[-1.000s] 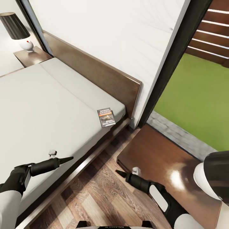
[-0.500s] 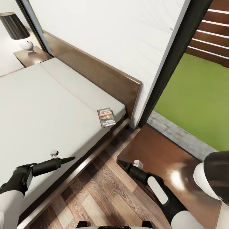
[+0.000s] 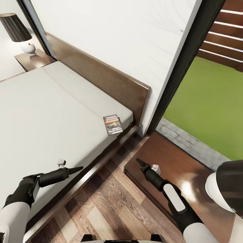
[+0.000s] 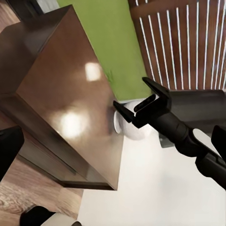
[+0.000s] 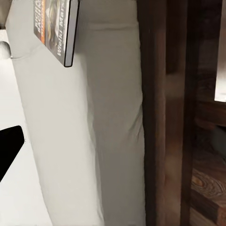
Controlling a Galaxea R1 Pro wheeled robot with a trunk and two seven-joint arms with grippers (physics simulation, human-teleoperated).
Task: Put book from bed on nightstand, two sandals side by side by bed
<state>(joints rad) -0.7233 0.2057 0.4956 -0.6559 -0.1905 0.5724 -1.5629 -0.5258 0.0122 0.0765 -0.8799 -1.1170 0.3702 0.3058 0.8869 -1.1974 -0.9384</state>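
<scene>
The book (image 3: 112, 124) lies flat on the bed's pale mattress (image 3: 44, 114), near the corner by the headboard. It also shows in the right wrist view as the book (image 5: 54, 28) at the mattress edge. My right gripper (image 3: 138, 161) hovers over the near nightstand (image 3: 175, 158), a short way from the bed frame; the left wrist view catches this gripper (image 4: 129, 94) open and holding nothing. My left gripper (image 3: 80, 167) hangs above the mattress edge, open and empty, well short of the book. The sandals are out of view.
A lamp (image 3: 226, 189) with a white base and black shade stands on the near nightstand at the right. A second nightstand (image 3: 33, 60) with a similar lamp (image 3: 18, 32) sits beyond the bed. A tall window (image 3: 209, 101) shows lawn. Wood floor (image 3: 108, 209) runs between bed and nightstand.
My right arm has swung forward over the near nightstand, its gripper now closer to the bed corner. My left gripper has edged slightly toward the mattress edge. The book has not moved.
</scene>
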